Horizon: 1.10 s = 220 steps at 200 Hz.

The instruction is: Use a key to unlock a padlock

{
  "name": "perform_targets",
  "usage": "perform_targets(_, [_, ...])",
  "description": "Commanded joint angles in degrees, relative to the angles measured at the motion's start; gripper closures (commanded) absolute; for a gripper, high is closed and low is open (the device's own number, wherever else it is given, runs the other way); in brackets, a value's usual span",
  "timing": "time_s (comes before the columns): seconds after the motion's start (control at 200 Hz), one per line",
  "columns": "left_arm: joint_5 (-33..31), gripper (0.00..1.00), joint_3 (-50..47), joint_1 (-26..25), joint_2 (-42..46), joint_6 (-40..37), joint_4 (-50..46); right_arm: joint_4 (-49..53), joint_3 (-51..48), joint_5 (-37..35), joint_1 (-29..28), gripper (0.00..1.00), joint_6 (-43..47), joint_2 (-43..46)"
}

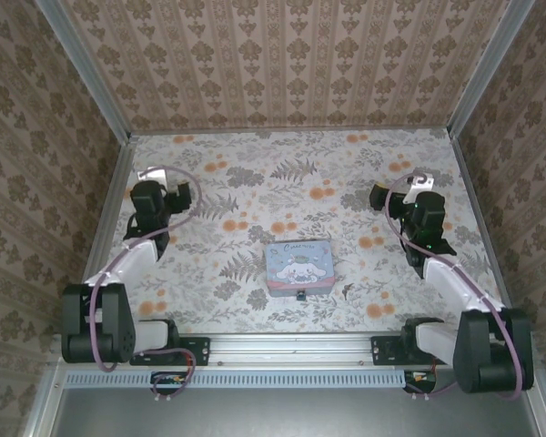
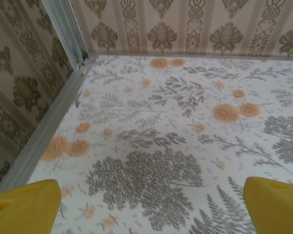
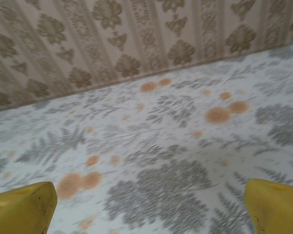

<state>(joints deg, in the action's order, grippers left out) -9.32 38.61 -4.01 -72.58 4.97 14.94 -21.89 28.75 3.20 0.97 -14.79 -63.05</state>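
My left pincer and right pincer: two, both spread wide and empty above the flowered table. One padlock (too small to tell its heading or long axis) sits against the near edge of the one blue box, between my arms.

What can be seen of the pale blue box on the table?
The box is a flat, pale blue rectangle; its lid bears a white cartoon character under a line of writing. It looks shut and lies flat on the flowered table, in the middle of the near half, slightly turned. A tiny dark padlock sits at the middle of its near side, touching it. Its material cannot be told.
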Motion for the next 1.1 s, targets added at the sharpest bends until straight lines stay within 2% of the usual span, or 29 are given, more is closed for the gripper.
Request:
perform_targets(0.0, [-0.41,0.03,6.77,-1.37,2.21,8.33,-18.90,12.48,1.63,10.64,0.08,0.00,-8.02,3.58])
perform_targets(0.11, [4.53,0.04,10.11,-4.24,3.78,12.66,-27.00,18.06,2.22,17.06,-0.81,0.00,-12.10,6.00])
perform_targets(0.2, [7.73,0.04,11.09,-8.23,5.01,15.41,-31.46,24.21,3.25,19.01,-2.72,0.04,-14.30,6.44])
perform_targets(0.44, [15.43,0.09,8.12,-20.53,9.07,24.67,-38.71,34.97,4.17,19.46,-12.33,0.19,-17.91,4.86])
perform_targets(0.66, [18.55,0.11,0.98,-32.29,11.84,35.43,-36.45,37.51,1.11,16.76,-21.33,0.26,-21.43,5.65])
perform_targets(0.835, [17.17,0.12,-1.74,-41.04,7.84,40.27,-31.39,38.87,-0.38,14.71,-26.20,0.29,-22.67,5.89])
perform_targets(0.935, [16.77,0.13,-2.35,-43.45,5.37,42.26,-28.65,37.72,-1.65,14.70,-27.44,0.31,-24.09,5.92])
perform_targets(1.095, [18.50,0.18,-3.43,-44.46,1.69,44.83,-22.39,36.04,-2.03,14.98,-28.87,0.34,-25.66,5.59])
